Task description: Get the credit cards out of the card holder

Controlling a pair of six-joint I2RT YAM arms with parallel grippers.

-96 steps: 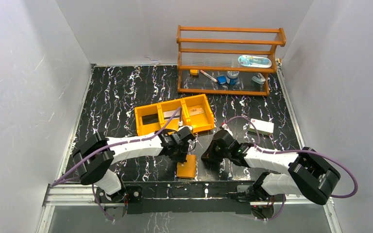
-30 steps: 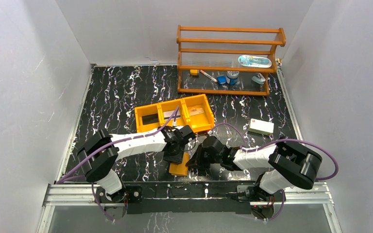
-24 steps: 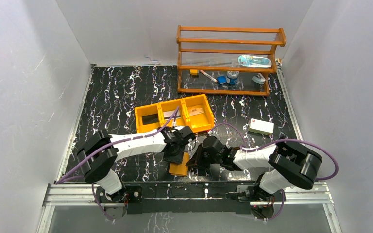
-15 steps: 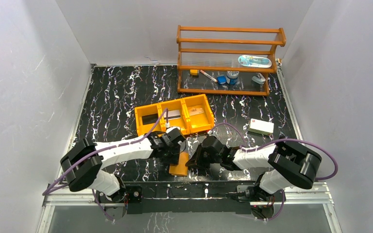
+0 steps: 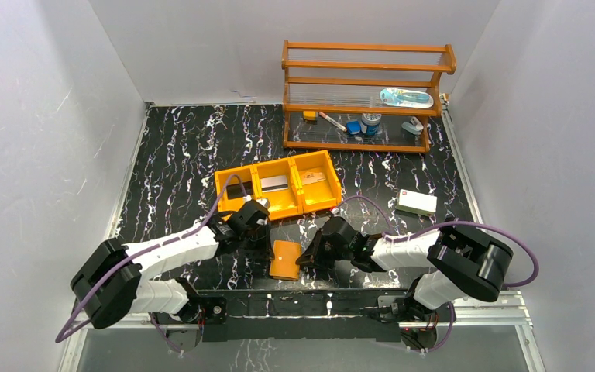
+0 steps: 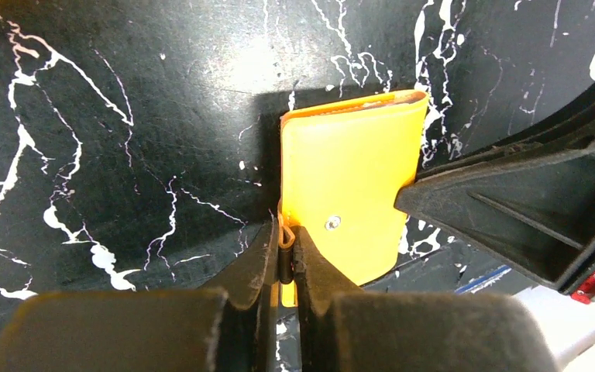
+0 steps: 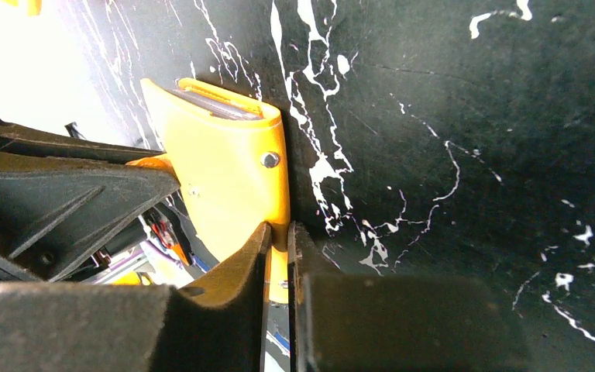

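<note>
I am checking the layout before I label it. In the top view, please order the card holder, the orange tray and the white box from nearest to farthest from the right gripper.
From the right gripper:
1. card holder, directly at its left, its edge pinched in the fingers.
2. orange tray, behind it, slightly to the left.
3. white box, behind and far to the right.

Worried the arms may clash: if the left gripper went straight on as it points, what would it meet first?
The card holder: the left gripper is shut on its near edge. The right gripper sits off to the side, likely outside that line, though depth is unclear.
</note>
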